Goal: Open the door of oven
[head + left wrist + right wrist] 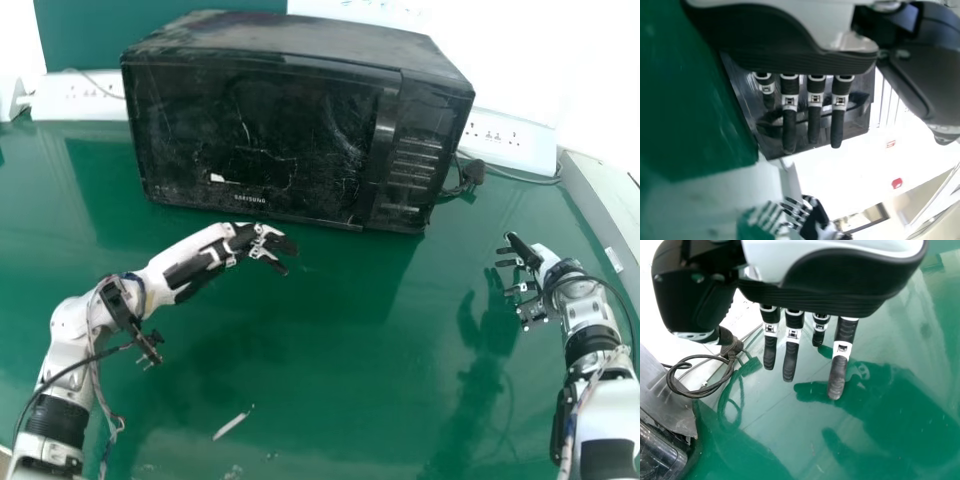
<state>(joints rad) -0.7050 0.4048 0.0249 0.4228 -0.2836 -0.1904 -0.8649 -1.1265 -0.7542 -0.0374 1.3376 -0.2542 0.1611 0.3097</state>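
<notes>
The black oven (260,130) stands at the back of the green table in the head view, its door closed, with a vertical handle (382,135) toward the door's right side. My left hand (250,243) is just in front of the oven's lower front edge, left of the handle, fingers straight. In the left wrist view that left hand (814,112) has its fingers extended across the oven (860,120) behind. My right hand (528,262) is right of the oven and apart from it, fingers straight. The right wrist view shows the right hand (790,347) over the table, beside the oven's corner (665,400).
White power strips (85,100) lie behind the oven on both sides. A coiled black cable (468,178) rests by the oven's right side. A long pale casing (610,210) runs along the table's right edge, and a small white scrap (231,425) lies on the table (330,340) near the front.
</notes>
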